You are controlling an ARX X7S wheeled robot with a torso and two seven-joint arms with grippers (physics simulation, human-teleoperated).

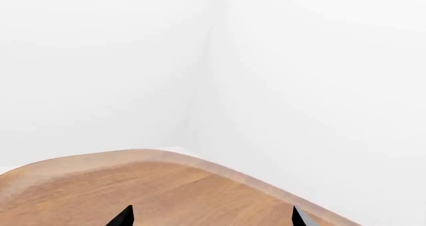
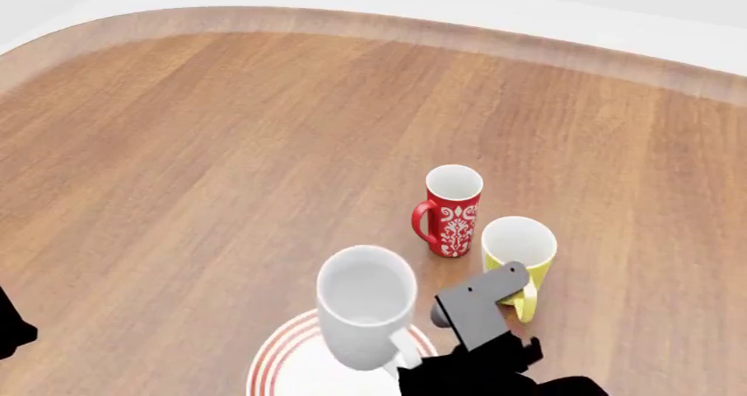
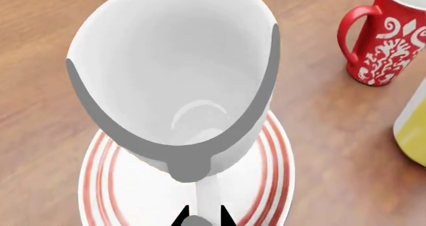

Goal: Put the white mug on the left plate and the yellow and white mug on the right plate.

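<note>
Right gripper [image 3: 198, 217] jaws pinched on white mug [image 2: 366, 304] handle (left plate [image 2: 283, 362] half hidden); left jaws wide.

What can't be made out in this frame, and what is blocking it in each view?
- Second plate: in no view. Only one plate shows, cut by the head view's bottom edge.
- Whether the white mug rests on that plate or hangs above it: its body hides its own base.
- Right gripper: only tips at the right wrist view's edge, closed on the mug's handle.
- Left gripper: two tips at the edge, apart, nothing between.
- Yellow and white mug: handle partly behind the arm.
</note>
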